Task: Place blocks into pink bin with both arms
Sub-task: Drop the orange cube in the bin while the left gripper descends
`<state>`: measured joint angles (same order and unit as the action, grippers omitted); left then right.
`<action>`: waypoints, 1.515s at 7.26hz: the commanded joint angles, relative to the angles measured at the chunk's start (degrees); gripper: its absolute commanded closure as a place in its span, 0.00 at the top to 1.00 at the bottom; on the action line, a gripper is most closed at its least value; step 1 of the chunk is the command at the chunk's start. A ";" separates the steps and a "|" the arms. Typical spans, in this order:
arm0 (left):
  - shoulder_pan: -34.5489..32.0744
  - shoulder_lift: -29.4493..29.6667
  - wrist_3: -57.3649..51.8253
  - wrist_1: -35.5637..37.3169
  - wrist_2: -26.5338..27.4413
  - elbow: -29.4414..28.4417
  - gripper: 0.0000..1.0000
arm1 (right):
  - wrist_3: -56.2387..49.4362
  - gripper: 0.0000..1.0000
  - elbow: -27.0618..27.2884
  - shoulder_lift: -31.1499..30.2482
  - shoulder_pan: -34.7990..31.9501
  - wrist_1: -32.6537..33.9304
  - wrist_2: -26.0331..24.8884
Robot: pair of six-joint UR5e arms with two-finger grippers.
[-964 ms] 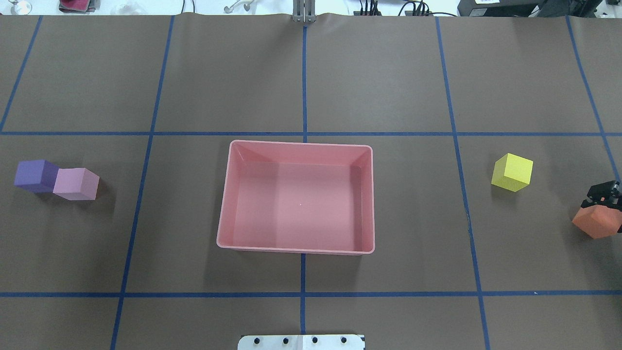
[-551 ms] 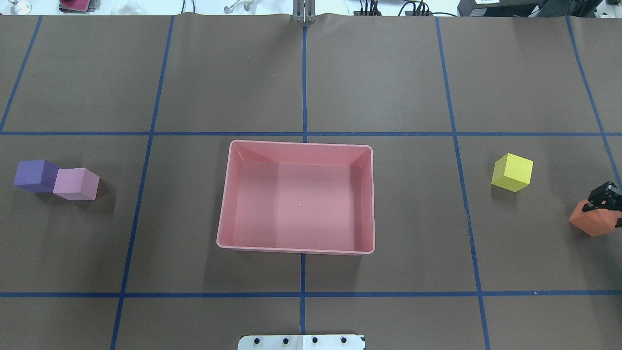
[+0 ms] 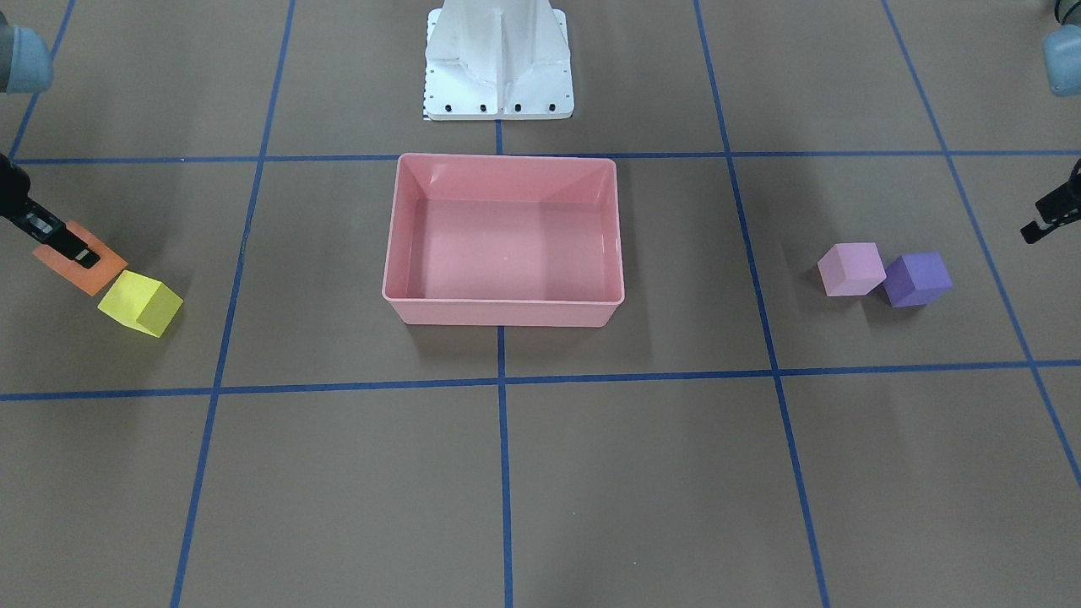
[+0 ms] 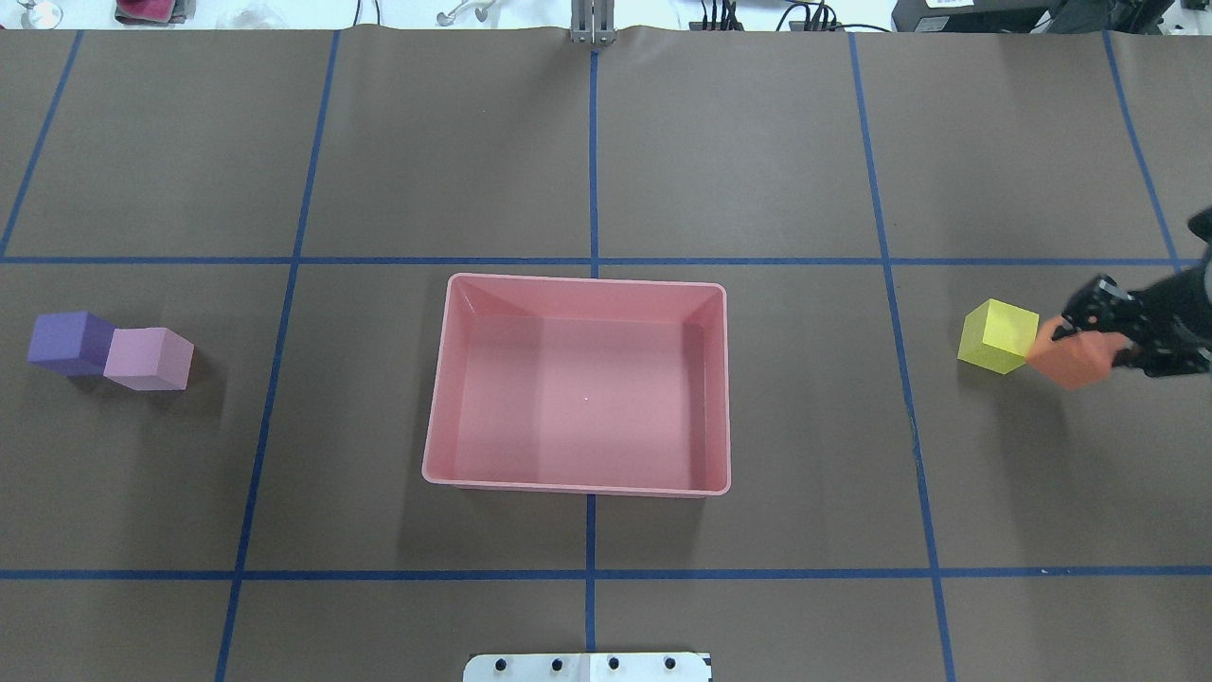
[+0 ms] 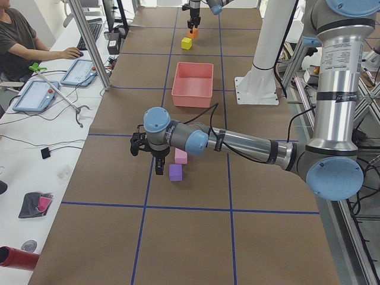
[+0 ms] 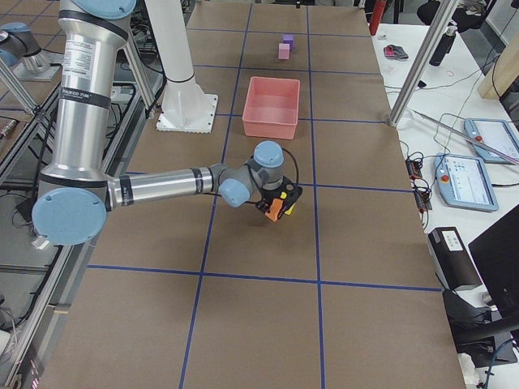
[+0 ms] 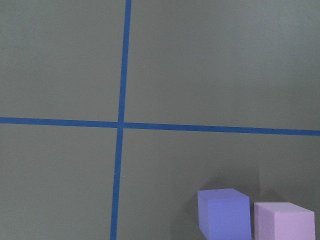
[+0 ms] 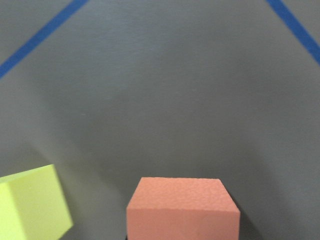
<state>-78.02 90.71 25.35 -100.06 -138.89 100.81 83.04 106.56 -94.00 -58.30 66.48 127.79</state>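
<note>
My right gripper (image 4: pixel 1101 339) is shut on the orange block (image 4: pixel 1070 360) and holds it right beside the yellow block (image 4: pixel 997 335), at the table's right. In the right wrist view the orange block (image 8: pixel 182 207) fills the bottom centre, with the yellow block (image 8: pixel 30 205) at lower left. The pink bin (image 4: pixel 587 281) stands empty in the middle. The purple block (image 4: pixel 68 341) and the light pink block (image 4: pixel 149 358) touch each other at the left. My left gripper (image 3: pixel 1047 219) hangs near them at the front-facing view's edge; its jaws are wide open.
The white pedestal base (image 3: pixel 498 59) stands behind the bin on the robot's side. Blue tape lines (image 4: pixel 594 161) divide the brown table cover. An operator (image 5: pixel 18 41) sits at a desk with tablets beside the table's far long edge.
My right gripper has carried the orange block away from the table's right edge, forward and inward, until it is next to the yellow block. The other blocks and the bin have not moved.
</note>
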 commanded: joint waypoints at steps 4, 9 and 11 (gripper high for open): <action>20.52 1.05 19.47 -7.78 11.52 2.46 0.99 | 15.42 0.00 9.99 29.88 16.67 27.13 -6.55; 22.74 0.96 20.00 -7.96 11.63 2.11 0.99 | 19.88 0.06 2.52 39.60 28.68 27.13 -16.16; 23.18 0.96 19.83 -7.96 11.63 1.58 0.99 | 19.88 0.41 1.55 39.68 30.00 27.13 -16.51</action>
<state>-55.16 91.67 45.31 -108.02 -127.27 102.66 102.90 108.83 -54.47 -29.23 93.61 111.70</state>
